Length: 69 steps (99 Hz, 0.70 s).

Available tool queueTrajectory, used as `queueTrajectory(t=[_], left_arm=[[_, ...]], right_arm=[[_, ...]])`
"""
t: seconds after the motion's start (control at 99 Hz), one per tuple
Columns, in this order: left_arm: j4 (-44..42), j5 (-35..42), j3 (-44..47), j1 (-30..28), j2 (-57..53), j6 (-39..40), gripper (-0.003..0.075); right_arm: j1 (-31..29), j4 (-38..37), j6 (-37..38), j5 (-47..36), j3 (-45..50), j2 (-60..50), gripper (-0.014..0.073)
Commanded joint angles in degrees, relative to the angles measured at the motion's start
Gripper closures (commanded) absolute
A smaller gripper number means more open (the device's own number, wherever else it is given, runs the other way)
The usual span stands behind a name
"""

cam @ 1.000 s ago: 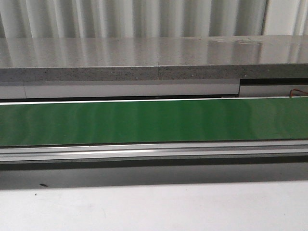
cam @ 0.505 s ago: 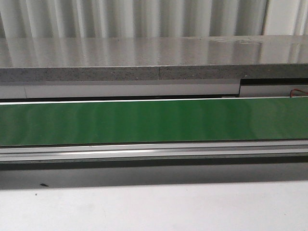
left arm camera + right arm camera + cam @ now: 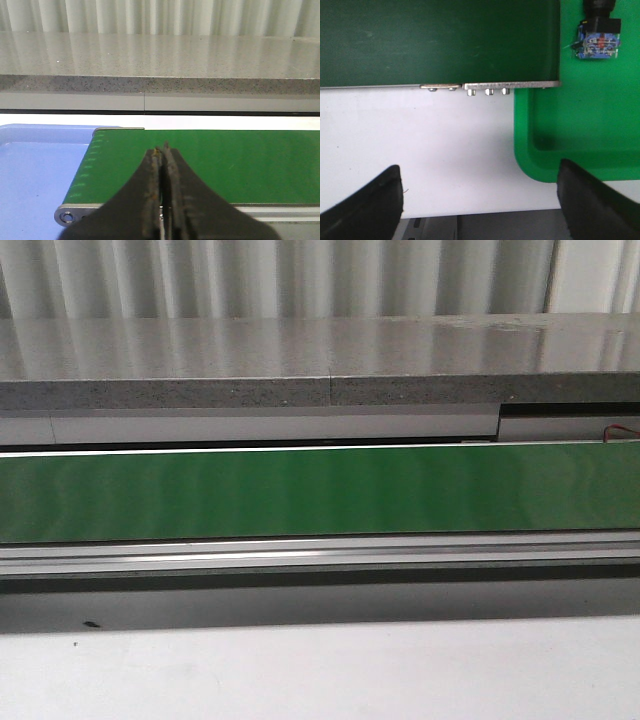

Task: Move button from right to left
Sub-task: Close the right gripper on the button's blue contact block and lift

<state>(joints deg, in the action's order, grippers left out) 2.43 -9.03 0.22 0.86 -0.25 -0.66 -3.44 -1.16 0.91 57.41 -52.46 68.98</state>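
The button is in view on the green tray. My left gripper (image 3: 162,148) is shut and empty, its black fingers pressed together over the near edge of the green conveyor belt (image 3: 225,160), close to the belt's end by a blue tray (image 3: 35,175). My right gripper (image 3: 479,170) is wide open and empty above the white table (image 3: 435,145), next to the corner of a green tray (image 3: 580,125). Neither gripper shows in the front view, which shows only the belt (image 3: 320,490).
The small blue button with a black cylinder (image 3: 597,42) sits on the green tray. The belt's metal frame with screws (image 3: 487,87) borders the white table. A grey stone ledge (image 3: 320,380) runs behind the belt.
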Motion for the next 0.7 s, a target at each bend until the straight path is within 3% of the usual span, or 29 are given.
queueTrajectory(t=[0.0,0.384,0.687], left_arm=[[0.09,4.32,2.22,0.35,-1.82,0.66,0.0741],[0.09,4.32,2.22,0.35,-1.82,0.66,0.0741],[0.09,4.32,2.22,0.35,-1.82,0.66,0.0741]], right_arm=[[-1.32,-1.18,-0.49,-0.19,-3.52,0.88,-0.0038],[-18.64,-1.18,-1.86,0.71,-11.45,10.90,-0.0038],[-21.63,-1.18,-3.38,-2.88,-16.23,22.19,-0.0038]])
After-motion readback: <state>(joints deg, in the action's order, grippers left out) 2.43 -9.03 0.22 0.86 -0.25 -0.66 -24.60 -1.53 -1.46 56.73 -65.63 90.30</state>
